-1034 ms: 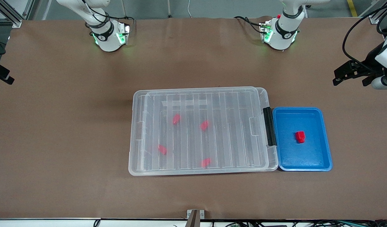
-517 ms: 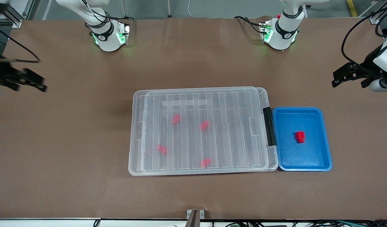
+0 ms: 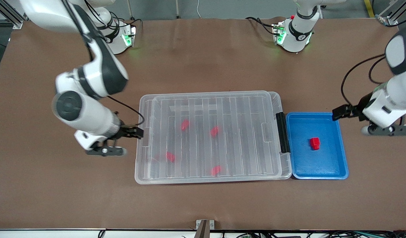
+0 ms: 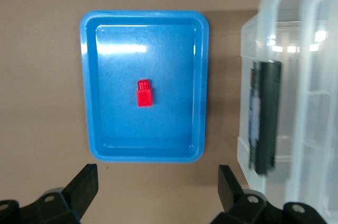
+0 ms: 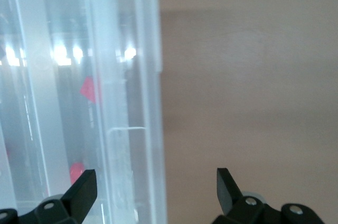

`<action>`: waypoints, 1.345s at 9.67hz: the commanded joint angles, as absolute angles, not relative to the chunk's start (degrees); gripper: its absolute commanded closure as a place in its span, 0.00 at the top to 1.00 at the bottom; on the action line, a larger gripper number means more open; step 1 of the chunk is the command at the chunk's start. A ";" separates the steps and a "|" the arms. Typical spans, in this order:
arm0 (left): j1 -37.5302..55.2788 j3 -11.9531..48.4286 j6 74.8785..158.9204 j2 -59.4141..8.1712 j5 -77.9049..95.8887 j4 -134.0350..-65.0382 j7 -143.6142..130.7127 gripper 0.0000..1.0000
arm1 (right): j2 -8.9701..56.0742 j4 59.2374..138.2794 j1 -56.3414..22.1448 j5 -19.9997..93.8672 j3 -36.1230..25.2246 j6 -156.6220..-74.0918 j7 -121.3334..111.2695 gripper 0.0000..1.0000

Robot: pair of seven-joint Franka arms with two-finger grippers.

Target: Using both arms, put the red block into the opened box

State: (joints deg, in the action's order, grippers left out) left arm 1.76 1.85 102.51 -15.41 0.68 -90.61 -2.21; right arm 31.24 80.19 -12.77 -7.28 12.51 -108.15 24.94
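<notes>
Red block [image 3: 315, 143] lies flat in the middle of the blue tray [image 3: 342, 167], alone there and touched by nothing. The tray sits just beside the box [image 3: 142, 165] at the left arm's end of the table, next to the black latch bar [image 3: 283, 132]. The ribbed lid [image 3: 242, 109] lies over the box. Four other red pieces [image 3: 184, 124] show blurred through the clear plastic.

Left gripper [image 4: 158, 184] hangs over the table at the tray's edge toward the left arm's end, fingers spread wide, nothing between them. Right gripper [image 5: 153, 184] is over the box's edge at the right arm's end, fingers likewise spread and empty.

Risks, as judged:
- The box looks closed. If the block is carried over before the lid is up, it has nowhere to go and may land on the ribs and slide off.
- The block is small against the wide-spread fingers. An off-centre descent could nudge it across the smooth tray or clip the tray's raised rim and shift the tray.
- The stepped shape may twist in the pinch and drop on the way.
- The right fingers straddle the clear rim. A poor hold on the lid could drag the light box into the tray.
</notes>
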 commanded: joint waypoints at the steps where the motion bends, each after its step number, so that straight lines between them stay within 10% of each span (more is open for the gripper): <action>1: 0.45 1.58 106.60 -22.65 0.43 -91.32 -3.07 1.00 | 33.30 78.49 -13.71 -10.28 12.74 -108.10 25.58 1.00; 13: -0.18 -0.97 136.57 -33.13 0.00 -109.15 -12.75 1.00 | 32.88 84.02 -8.72 -14.94 12.57 -111.89 12.07 1.00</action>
State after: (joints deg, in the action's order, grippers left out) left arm -0.15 -0.82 134.12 -32.70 0.68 -106.26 -12.15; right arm 33.98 82.37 -11.72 -13.09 12.08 -111.53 15.60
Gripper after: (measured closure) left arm 0.000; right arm 0.000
